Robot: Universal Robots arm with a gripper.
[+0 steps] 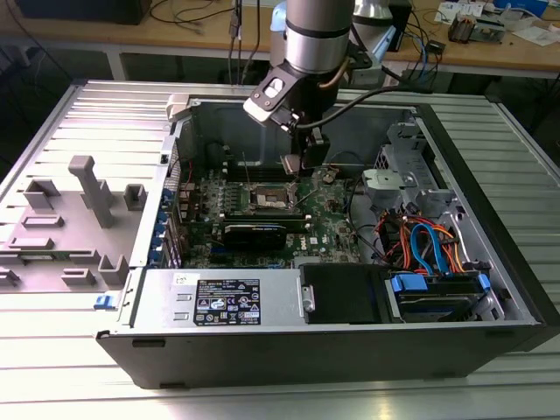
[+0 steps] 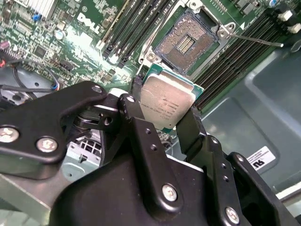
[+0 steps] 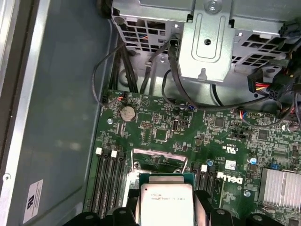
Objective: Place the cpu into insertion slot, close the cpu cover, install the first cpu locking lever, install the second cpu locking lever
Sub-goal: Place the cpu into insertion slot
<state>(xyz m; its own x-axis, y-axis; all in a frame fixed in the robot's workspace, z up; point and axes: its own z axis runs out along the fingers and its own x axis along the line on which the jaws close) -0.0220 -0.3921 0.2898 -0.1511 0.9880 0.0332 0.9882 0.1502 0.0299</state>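
From the exterior view we look down into the computer case (image 1: 306, 354); both wrist views (differing angles) sit close, sharing the cpu (image 2: 167, 106) (image 3: 167, 203).

Logo (image 3: 229, 180) on circuit board (image 3: 188, 136) — label (image 3: 32, 200) on case (image 3: 61, 94).

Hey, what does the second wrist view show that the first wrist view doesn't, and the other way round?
The second wrist view gives the open insertion slot with its contact grid bare, and a thin locking lever beside it. The first wrist view gives the coin battery and the drive cage. Both wrist views have the gripper shut on the cpu.
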